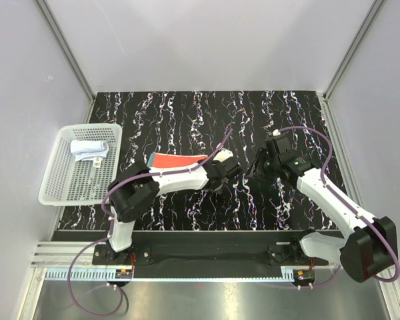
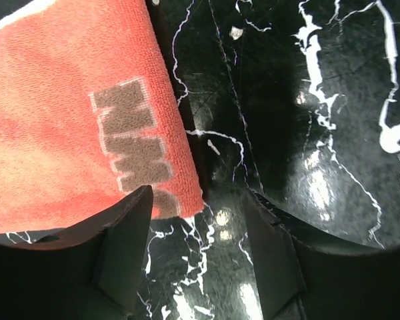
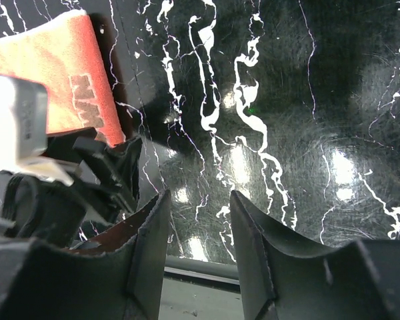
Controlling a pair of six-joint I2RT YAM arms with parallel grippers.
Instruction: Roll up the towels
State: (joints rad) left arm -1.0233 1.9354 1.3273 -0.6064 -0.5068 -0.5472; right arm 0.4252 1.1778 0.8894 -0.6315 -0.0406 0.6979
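A pale blue bundled towel [image 1: 89, 149] sits in a white perforated plastic basket [image 1: 85, 184]. A red-orange towel [image 1: 177, 161] lies flat.

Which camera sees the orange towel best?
The left wrist view: the orange towel fills the upper left, close enough to show its fuzzy pile and brown print. The top view shows it small, lying flat and partly hidden by the left arm. The right wrist view catches only one corner.

The soft red-orange cloth with brown letters [image 1: 178, 161] lies flat and spread out near the middle of the black streaky surface [image 1: 187, 117]. The small pale blue cloth [image 1: 88, 149] sits rolled up at the far end of the white plastic basket [image 1: 77, 183].
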